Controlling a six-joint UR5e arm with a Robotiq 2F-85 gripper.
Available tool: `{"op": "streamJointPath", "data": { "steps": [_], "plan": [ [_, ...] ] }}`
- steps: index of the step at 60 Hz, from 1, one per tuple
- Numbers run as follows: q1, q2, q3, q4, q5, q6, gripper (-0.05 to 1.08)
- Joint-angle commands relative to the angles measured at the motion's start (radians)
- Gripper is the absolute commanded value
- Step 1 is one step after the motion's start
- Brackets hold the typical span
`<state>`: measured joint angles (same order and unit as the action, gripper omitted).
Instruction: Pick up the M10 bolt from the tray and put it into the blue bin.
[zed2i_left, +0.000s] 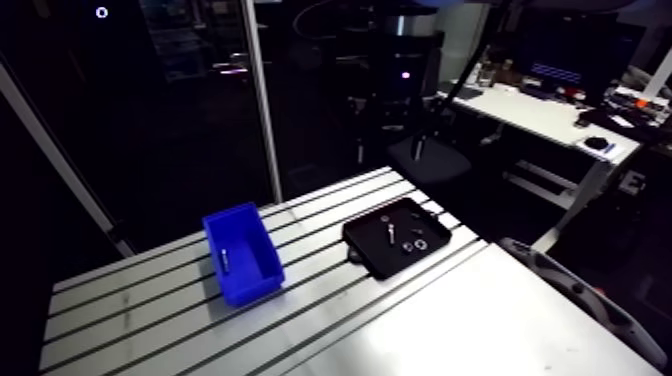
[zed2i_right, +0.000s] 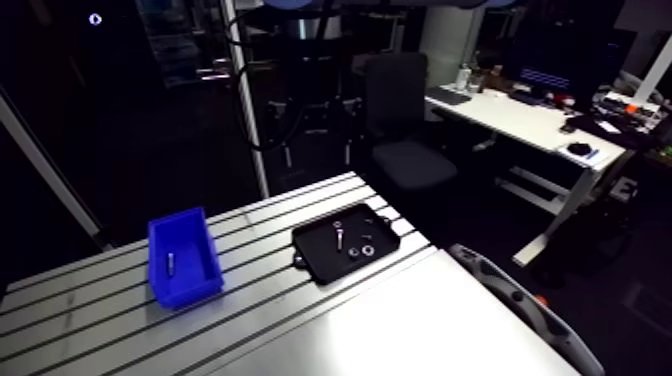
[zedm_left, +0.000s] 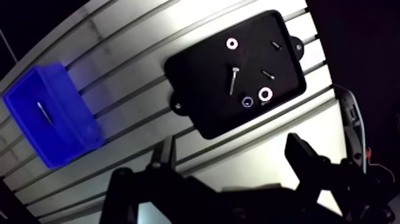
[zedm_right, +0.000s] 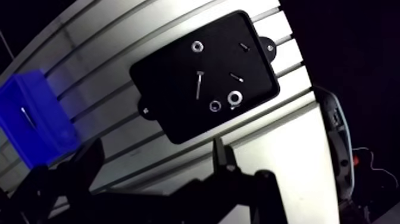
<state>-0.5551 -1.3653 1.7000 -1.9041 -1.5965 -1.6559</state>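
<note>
Fingers apart and empty, the gripper (zedm_left: 231, 152) hovers above the tray (zedm_left: 202, 104) where the bolt (zedm_left: 233, 80) lies unpicked, while the bin (zedm_left: 65, 146), well apart, holds one fastener (zedm_left: 43, 111).

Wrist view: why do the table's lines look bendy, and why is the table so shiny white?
Wrist view: the wide-angle lens curves the straight slots of the table, and light glares off the bare aluminium, so the black tray looks like a dark patch with the long bolt glinting. Arm view: the slots run straight; glare sits on the near part of the table.
</note>
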Motion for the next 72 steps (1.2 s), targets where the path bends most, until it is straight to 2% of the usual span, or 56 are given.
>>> {"op": "streamJointPath", "data": {
  "steps": [1,21,25,27,29,30,36,38,39,47,53,72],
  "plan": [
    [-0.009,0.029,0.038,-0.051,-0.001,-0.002,0.01],
    [-0.023,0.067,0.081,-0.147,-0.001,-0.021,0.03],
    [-0.023,0.081,0.082,-0.149,0.0,-0.023,0.11],
    [-0.023,0.092,0.08,-0.152,-0.001,-0.023,0.2],
    [-0.023,0.092,0.08,-0.152,-0.001,-0.023,0.2],
    [-0.025,0.099,0.08,-0.151,-0.001,-0.023,0.24],
    [-0.029,0.127,0.08,-0.151,0.0,-0.022,0.36],
    [-0.029,0.127,0.08,-0.151,0.0,-0.022,0.36],
    [-0.029,0.132,0.08,-0.151,0.0,-0.021,0.4],
    [-0.03,0.15,0.08,-0.152,-0.003,-0.021,0.41],
    [-0.031,0.16,0.08,-0.155,-0.003,-0.021,0.47],
    [-0.042,0.189,0.077,-0.159,-0.004,-0.021,0.47]
  ]
}}
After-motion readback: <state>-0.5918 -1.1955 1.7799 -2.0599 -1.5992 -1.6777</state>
